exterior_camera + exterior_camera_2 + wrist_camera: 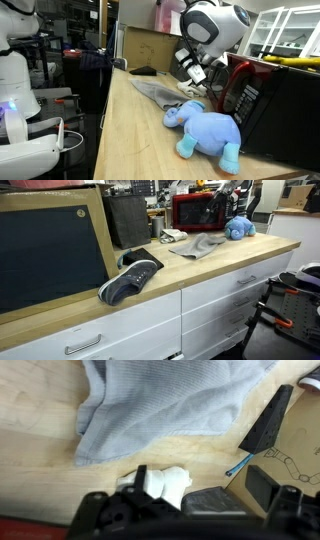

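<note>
Blue plush elephant (205, 130) lies closest in an exterior view, on the counter (125, 140) against the front of a red-and-black microwave (262, 92). Just behind it the grey cloth (158, 92) lies crumpled and spread on the wood, beside the microwave. A dark shoe (130, 280) sits well apart at the counter's front edge. Over the cloth's microwave end hangs the hand (192, 76), jaws wide, holding nothing. By my reading the approach is still unfinished, with no grip on the cloth yet.
</note>
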Controlling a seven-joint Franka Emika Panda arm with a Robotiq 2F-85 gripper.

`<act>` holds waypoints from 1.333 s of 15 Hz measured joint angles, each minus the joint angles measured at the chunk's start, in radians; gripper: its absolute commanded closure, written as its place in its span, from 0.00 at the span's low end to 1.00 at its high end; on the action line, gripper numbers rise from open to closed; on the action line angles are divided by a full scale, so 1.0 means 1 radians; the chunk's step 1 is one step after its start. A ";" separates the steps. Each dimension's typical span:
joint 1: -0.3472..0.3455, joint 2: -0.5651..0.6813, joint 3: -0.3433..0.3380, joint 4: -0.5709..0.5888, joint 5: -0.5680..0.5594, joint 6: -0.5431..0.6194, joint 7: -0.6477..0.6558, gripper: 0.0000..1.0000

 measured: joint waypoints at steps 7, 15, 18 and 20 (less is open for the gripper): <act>0.082 -0.282 -0.048 -0.303 0.050 0.016 -0.151 0.00; 0.269 -0.520 -0.100 -0.654 0.165 0.271 -0.264 0.00; 0.351 -0.558 -0.093 -0.718 0.263 0.413 -0.266 0.00; 0.395 -0.578 -0.085 -0.746 0.295 0.479 -0.266 0.00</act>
